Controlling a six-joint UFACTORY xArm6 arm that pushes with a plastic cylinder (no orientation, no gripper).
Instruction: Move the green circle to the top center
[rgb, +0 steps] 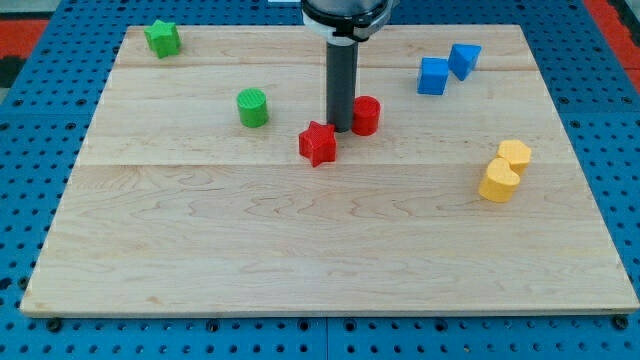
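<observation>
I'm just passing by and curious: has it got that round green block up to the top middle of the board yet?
Not yet. The green circle sits left of centre, below the top edge, apparently unmoved. My tip is between the red star and the red cylinder, to the circle's right and not touching it. Still left: reaching the circle and pushing it up and rightward.

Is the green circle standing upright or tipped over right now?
Upright. The green circle shows its flat round top facing up, with straight sides below it. My tip is away to its right, between the two red blocks.
</observation>
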